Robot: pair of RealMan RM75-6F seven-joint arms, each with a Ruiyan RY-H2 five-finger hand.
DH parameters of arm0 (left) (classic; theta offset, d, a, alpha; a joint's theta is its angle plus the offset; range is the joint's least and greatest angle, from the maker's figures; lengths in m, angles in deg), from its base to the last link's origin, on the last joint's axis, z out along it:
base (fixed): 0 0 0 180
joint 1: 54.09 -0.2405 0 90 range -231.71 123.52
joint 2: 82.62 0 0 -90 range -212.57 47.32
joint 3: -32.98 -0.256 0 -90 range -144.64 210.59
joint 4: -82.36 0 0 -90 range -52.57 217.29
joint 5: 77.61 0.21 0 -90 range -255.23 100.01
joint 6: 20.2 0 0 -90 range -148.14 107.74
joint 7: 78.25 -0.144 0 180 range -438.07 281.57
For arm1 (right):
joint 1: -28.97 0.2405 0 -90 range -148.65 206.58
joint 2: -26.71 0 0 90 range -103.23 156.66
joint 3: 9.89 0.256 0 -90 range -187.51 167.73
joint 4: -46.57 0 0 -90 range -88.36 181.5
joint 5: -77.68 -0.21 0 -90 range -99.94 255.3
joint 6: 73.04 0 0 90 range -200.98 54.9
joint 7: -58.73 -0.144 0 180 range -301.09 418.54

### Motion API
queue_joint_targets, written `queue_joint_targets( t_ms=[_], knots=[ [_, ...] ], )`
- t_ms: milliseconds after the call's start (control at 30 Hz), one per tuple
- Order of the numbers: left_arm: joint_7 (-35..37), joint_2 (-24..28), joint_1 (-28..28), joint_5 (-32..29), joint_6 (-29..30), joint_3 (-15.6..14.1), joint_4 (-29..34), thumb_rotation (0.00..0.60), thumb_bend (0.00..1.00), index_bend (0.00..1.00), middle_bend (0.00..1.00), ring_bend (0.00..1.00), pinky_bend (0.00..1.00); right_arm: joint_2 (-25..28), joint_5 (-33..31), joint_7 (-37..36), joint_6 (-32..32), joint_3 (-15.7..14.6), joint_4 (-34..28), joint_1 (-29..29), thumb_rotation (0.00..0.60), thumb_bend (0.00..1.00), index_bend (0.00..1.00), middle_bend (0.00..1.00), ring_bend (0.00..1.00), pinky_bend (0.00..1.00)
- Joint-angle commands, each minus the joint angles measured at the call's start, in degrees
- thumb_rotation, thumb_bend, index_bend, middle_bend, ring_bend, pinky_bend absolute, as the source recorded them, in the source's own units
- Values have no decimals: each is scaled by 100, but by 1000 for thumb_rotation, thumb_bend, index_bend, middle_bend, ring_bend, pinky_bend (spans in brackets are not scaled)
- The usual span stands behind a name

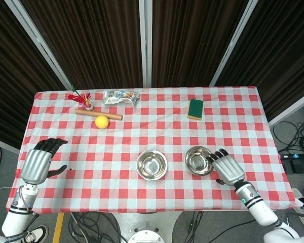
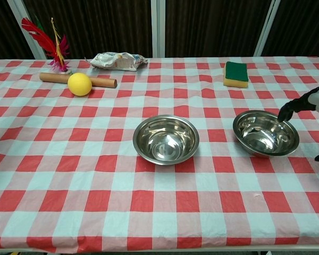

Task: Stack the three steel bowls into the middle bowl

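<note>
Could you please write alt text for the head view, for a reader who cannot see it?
Two steel bowls sit apart on a red-checked table: the middle bowl and the right bowl, whose rim the right hand reaches with open fingers. The left hand hovers open at the table's left edge.

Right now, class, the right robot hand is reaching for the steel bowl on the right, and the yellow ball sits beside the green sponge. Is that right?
Not quite. The head view shows the yellow ball beside the wooden rolling pin, far from the green sponge. The right robot hand is indeed at the right steel bowl.
</note>
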Motion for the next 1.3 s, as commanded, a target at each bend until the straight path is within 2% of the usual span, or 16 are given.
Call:
queue_joint_targets(
  t_ms=[33,333,533,867,1300],
  knots=[
    [17,11,0,2,-24,36,33,600,131,313,377,279,303,-199,-141,136,124,-12,162,116,600,52,274,272,226,188],
    [257,87,-63,157,-23,16,-20,600,127,313,377,279,304,-688,-348,254,340,-60,545,353,600,77,291,275,240,199],
    [400,91,-103,227,-18,8,-103,600,127,313,378,279,306,-927,-403,251,360,-70,782,459,600,100,332,301,271,251],
    [526,95,-119,265,-126,-7,-241,600,127,313,378,279,316,-1174,-474,233,358,-88,1061,587,600,188,444,385,363,368],
    [668,107,-157,255,-206,-5,-358,600,127,313,378,280,319,-1428,-529,229,348,-136,1334,704,600,326,637,509,504,539]
  ],
)
